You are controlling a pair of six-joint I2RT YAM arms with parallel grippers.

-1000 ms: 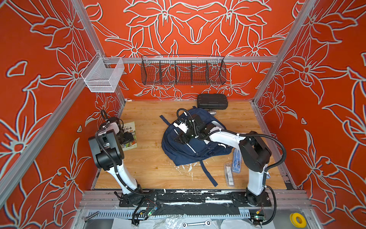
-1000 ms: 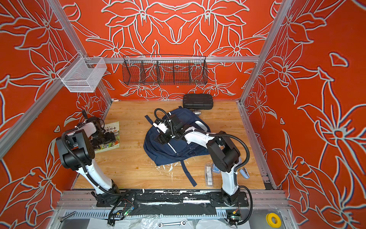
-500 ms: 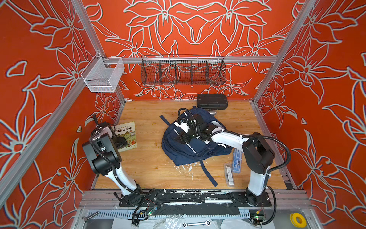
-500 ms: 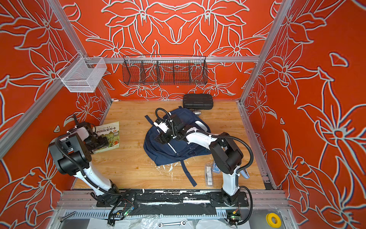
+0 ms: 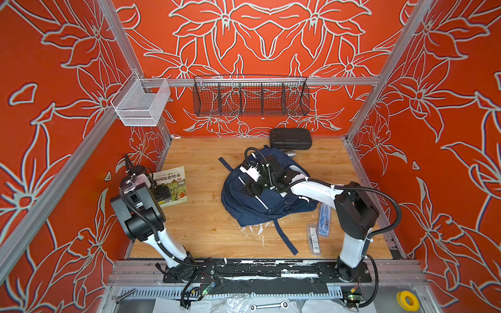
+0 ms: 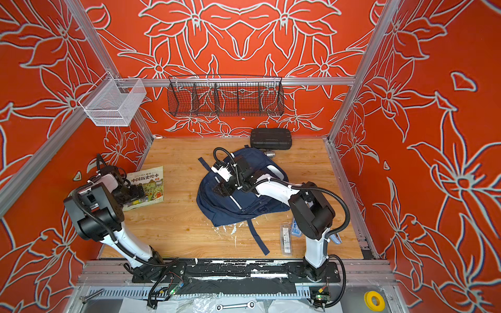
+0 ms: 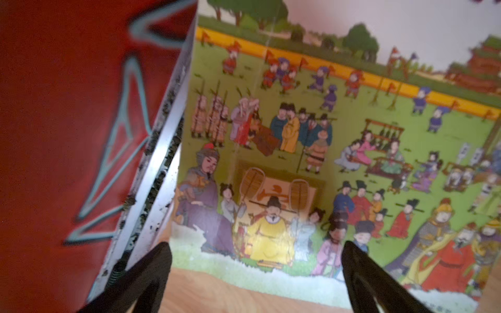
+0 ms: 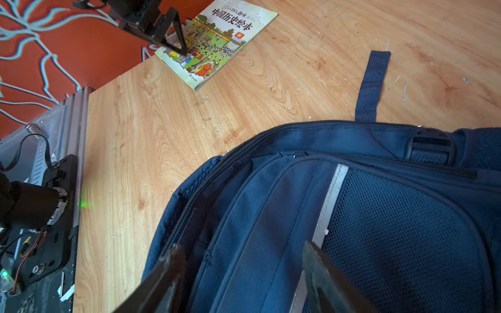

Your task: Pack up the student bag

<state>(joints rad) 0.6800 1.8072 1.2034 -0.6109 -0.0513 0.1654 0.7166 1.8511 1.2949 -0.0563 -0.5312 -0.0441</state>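
1. Leftward and back toward the wall is where the left arm has gone in the last second, uncovering most of the picture book's cover. The right arm has barely shifted.
2. The tabletop [image 5: 217,235] is wood-grain board, scuffed and flecked with white.
3. The student bag [image 5: 245,210] lies flat in the middle of the tabletop, front panel up. It is soft navy woven fabric with a mesh pocket, a grey reflective stripe and webbing straps trailing toward the front edge. The right gripper [image 8: 242,245] hangs over that panel with its jaws partly spread, pinching nothing visible. I cannot tell whether the main zip is open.
4. The picture book [image 5: 176,178] is a thin, glossy softcover lying flat by the left wall, well apart from the bag, which lies to its right. Its long axis runs roughly front to back. The left gripper [image 7: 256,245] hovers over its near end, jaws spread wide and empty. This arm is clearly the nearer one, though so flat an edge will likely be hard to get under.
5. The black case [image 5: 290,138], ribbed hard plastic, sits at the back wall just behind the bag.
6. Two slim clear packs [image 5: 314,238] lie beside the right arm's base.
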